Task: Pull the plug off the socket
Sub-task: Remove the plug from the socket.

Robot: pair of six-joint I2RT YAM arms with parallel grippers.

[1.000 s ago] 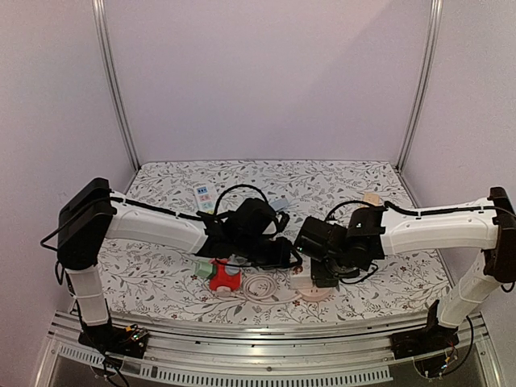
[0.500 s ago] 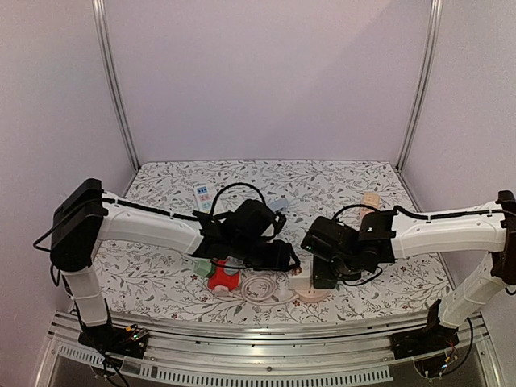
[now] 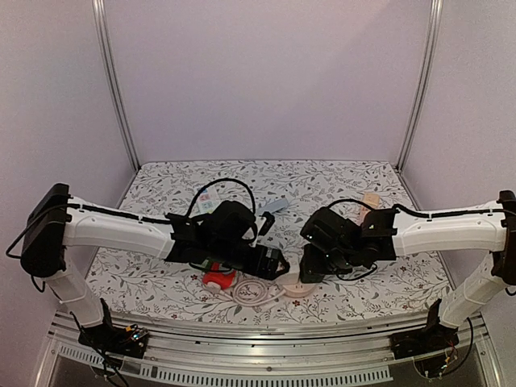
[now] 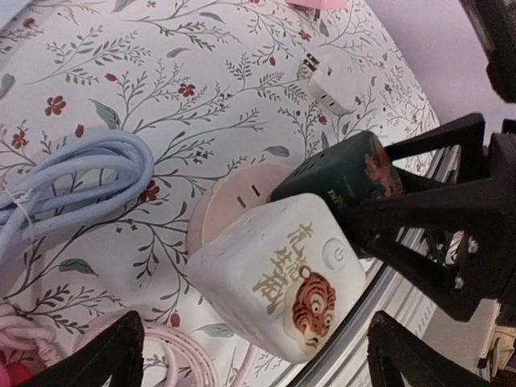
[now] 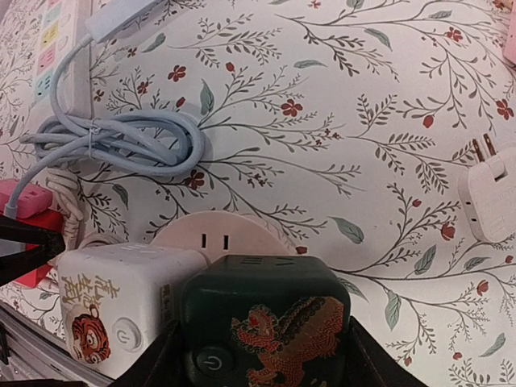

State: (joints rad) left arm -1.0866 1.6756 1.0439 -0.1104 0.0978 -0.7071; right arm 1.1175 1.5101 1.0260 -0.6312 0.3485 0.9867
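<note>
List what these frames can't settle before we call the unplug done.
Both wrist views: prongs of the white cube and green cube hidden by their bodies; seated in the round socket or not, cannot tell.
Right wrist view: white adapter cut off by the right edge.
Left wrist view: all but the left claw tips cut off by the bottom edge.
Right wrist view: power strip cut off at the top-left corner.

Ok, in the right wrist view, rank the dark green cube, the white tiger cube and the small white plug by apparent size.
1. dark green cube, nearest the camera, so its lead is unsure.
2. white tiger cube.
3. small white plug, clearly smallest, partly cut by the frame edge.
</note>
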